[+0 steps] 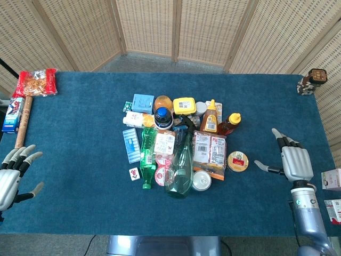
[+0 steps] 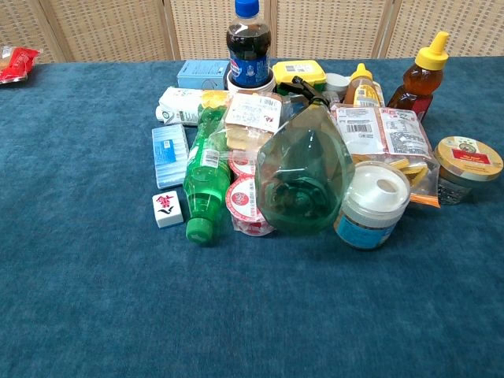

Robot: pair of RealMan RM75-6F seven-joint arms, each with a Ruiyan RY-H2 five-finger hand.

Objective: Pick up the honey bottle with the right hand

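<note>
The honey bottle (image 1: 230, 124) (image 2: 416, 80) is amber with a yellow cap and stands tilted at the right back of the pile of goods. A second squeeze bottle (image 1: 210, 118) (image 2: 363, 87) with an orange cap and a label stands just left of it. My right hand (image 1: 294, 161) hovers well above the table near the front right, fingers spread and holding nothing, well to the right of the honey bottle. My left hand (image 1: 13, 173) hovers at the front left edge, also spread and holding nothing. Neither hand shows in the chest view.
The pile holds a cola bottle (image 2: 248, 43), a green bottle (image 2: 205, 177), a clear green spray bottle (image 2: 303, 177), a round jar (image 1: 237, 161) (image 2: 466, 164), packets and tubs. A snack bag (image 1: 35, 82) and a rolling pin (image 1: 23, 122) lie far left.
</note>
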